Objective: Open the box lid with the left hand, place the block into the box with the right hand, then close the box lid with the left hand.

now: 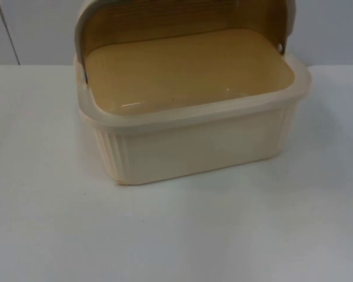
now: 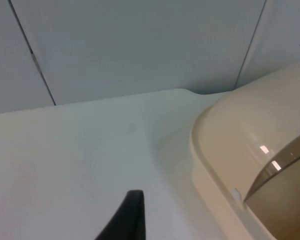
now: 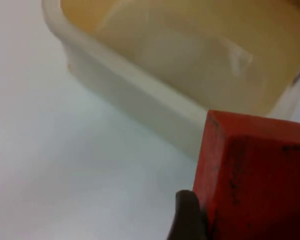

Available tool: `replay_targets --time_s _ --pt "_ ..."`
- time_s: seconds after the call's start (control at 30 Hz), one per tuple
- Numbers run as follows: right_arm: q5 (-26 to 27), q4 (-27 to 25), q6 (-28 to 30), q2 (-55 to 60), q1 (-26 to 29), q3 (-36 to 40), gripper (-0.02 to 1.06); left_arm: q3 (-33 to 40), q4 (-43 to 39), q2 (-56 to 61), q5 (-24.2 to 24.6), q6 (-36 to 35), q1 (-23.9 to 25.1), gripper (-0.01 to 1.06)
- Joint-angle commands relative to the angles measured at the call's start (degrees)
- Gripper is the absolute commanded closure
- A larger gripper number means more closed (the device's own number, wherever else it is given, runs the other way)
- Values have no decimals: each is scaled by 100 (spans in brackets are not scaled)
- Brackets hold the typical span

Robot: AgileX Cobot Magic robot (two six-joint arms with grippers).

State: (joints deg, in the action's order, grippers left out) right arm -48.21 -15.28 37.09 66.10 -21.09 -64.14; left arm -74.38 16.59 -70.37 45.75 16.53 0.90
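- A cream plastic rectangular box (image 1: 188, 147) with ribbed corners stood on the white table top (image 1: 59, 223), close to the grey partition wall (image 1: 35, 29).
- Its cream domed lid (image 1: 182, 20) with a brownish inner side was swung up and back, leaving the box mouth uncovered; the tan inside looked bare in the top view.
- The red cube-shaped block (image 3: 255, 180), with dark scuffs on its faces, was held off the table just beside the box's (image 3: 140, 95) outer wall, near one of its corners and not inside it.
- The right gripper (image 3: 190, 220) was clamped on that red block; one black fingertip pressed against the block's side.
- The left gripper (image 2: 127, 220) hung above the table near the rounded end of the box (image 2: 230, 145), apart from it, where the cream outer side of the lid (image 2: 285, 175) showed.
- Whether the left gripper's fingers were spread or closed could not be told, with just one black fingertip in sight.
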Motion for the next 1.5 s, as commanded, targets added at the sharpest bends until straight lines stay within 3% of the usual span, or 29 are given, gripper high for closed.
replay_targets --time_s 0.0,0.1,0.13,0.17,0.3,0.43,0.7,1.0,1.17,1.47 --pt "539 44 89 -68 -142 186 105 -13 95 2 -6 -31 -31 0" --pt "1720 -278 106 -6 -277 676 105 -13 120 2 -6 -31 -31 0" --pt "2513 -767 106 53 -322 939 105 -13 120 2 -6 -31 -31 0" --pt "2513 -767 106 53 -322 939 105 -13 120 2 -6 -31 -31 0" --pt "4089 -1649 -183 299 -352 1524 105 -13 120 2 -6 -31 -31 0" --pt "4429 -1707 -213 724 -363 1556 105 -13 120 2 -19 -31 -31 0" --pt "4205 -1627 -189 1789 -430 959 105 -13 99 2 -40 -31 -31 0" --pt "4377 -1442 -1 3081 -494 -31 105 -13 40 2 -20 -31 -31 0" --pt "4518 -1442 289 3505 -715 -302 105 -13 40 2 -20 -31 -31 0" --pt "4885 -1482 225 4167 -890 -550 105 -13 2 2 -20 -31 -31 0"
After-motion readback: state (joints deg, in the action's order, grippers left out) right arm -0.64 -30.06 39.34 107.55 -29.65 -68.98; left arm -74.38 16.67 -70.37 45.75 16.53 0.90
